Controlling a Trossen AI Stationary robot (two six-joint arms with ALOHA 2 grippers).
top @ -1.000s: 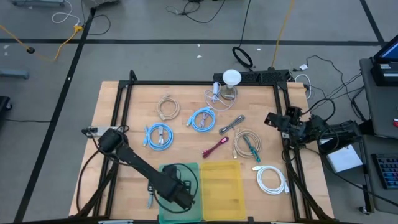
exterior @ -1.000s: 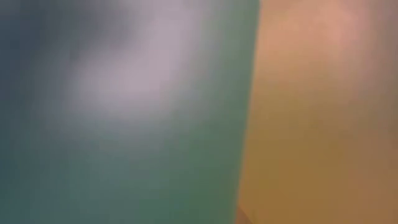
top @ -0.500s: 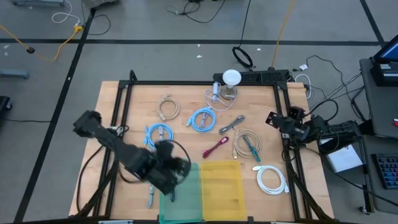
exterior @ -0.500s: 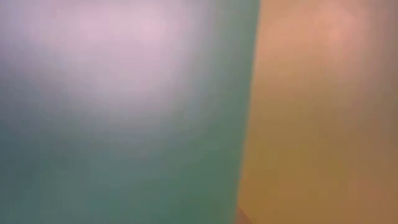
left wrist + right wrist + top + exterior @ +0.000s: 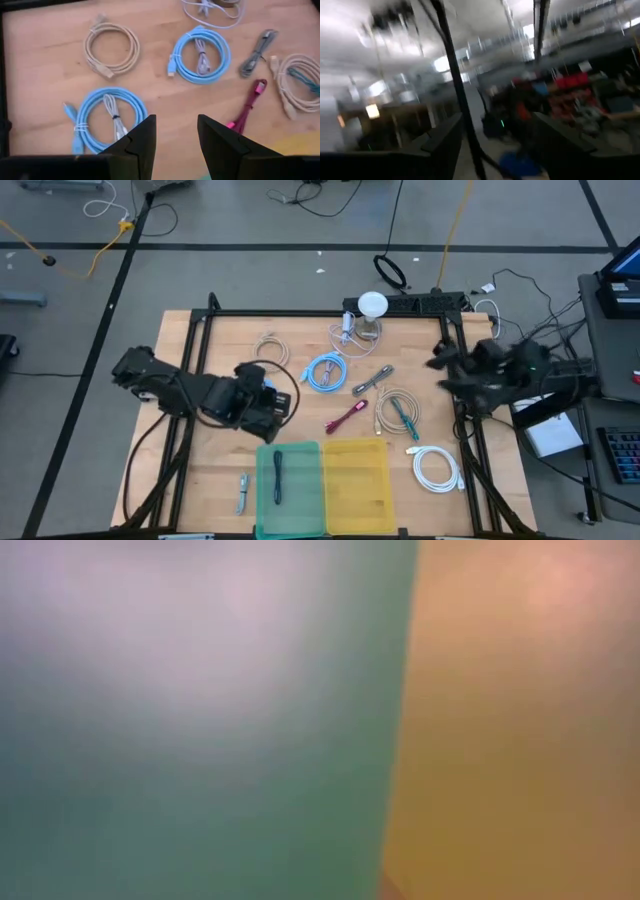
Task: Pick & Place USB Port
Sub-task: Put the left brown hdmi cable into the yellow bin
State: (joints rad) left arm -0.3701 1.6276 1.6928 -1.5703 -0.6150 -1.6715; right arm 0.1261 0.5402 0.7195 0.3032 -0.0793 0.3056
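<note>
Several coiled USB cables lie on the wooden table: a blue coil (image 5: 107, 120), a second blue coil (image 5: 200, 55), a beige coil (image 5: 112, 50), a grey cable (image 5: 257, 47) and a magenta cable (image 5: 247, 105). A black cable (image 5: 277, 475) lies in the green bin (image 5: 300, 500). My left gripper (image 5: 175, 145) hovers open above the table beside the near blue coil, which the arm hides in the high view (image 5: 262, 405). My right gripper (image 5: 495, 145) is open at the table's right edge (image 5: 445, 365), pointing into the room with nothing between its fingers.
A yellow bin (image 5: 355, 472) stands right of the green one at the near edge. A white coil (image 5: 436, 468), a beige-and-teal coil (image 5: 398, 412) and a small silvery piece (image 5: 242, 492) lie on the table. A white lamp-like object (image 5: 372, 308) stands at the far edge.
My left gripper has drawn back from above the green bin toward the table's far edge, over the near blue coil. The black cable now lies uncovered in the green bin. My right arm has stirred at the right edge and shows blurred.
</note>
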